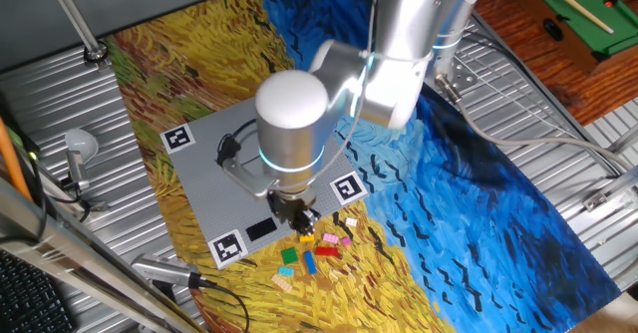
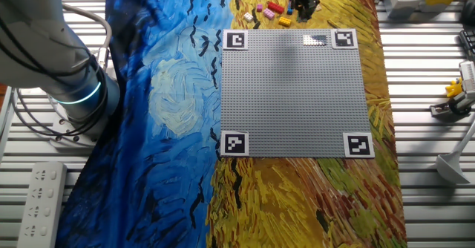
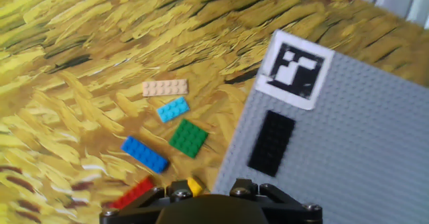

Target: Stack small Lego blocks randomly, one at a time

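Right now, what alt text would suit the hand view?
Small Lego bricks lie on a yellow painted cloth: tan, teal, green, blue, red. A grey baseplate at right carries a black plate.

Tan (image 3: 165, 87), teal (image 3: 173, 108), green (image 3: 188, 138), blue (image 3: 144, 154) and red (image 3: 133, 194) bricks are scattered on cloth (image 3: 80, 56) beside the baseplate (image 3: 362, 143)
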{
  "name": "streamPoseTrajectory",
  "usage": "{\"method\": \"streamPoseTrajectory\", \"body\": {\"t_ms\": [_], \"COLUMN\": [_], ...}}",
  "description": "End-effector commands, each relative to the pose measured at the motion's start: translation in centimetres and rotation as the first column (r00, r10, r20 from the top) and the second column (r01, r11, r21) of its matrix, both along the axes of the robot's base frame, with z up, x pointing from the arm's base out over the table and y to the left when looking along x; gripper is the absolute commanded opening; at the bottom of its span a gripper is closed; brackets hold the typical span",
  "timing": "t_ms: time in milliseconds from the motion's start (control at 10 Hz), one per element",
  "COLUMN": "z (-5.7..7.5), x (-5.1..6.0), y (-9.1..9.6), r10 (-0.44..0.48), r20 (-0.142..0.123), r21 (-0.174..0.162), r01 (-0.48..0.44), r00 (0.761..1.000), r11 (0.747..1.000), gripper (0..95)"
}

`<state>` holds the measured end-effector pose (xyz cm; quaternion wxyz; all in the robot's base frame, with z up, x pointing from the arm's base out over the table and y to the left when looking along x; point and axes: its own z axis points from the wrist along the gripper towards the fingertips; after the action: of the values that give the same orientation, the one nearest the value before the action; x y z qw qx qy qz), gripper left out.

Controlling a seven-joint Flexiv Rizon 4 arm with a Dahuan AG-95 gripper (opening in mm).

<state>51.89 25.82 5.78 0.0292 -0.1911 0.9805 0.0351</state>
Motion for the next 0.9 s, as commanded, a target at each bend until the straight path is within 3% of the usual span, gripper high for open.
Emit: {"method": "streamPoseTrajectory", "body": {"t_ms": [100,400,900], "z": [-0.6,-1.2,0.5], "x": [-0.7,-0.9,-1.0], "y": [0.4,1.0,1.0], "r10": [-0.093,-0.133,-0.134], "r20": [0.016,0.019,0.020], "r21": [-0.012,-0.013,-0.028], "r01": [0.093,0.133,0.135], "r00": [0.996,0.991,0.991], "r11": [0.996,0.991,0.990], "gripper": [38.0,38.0,38.0]}}
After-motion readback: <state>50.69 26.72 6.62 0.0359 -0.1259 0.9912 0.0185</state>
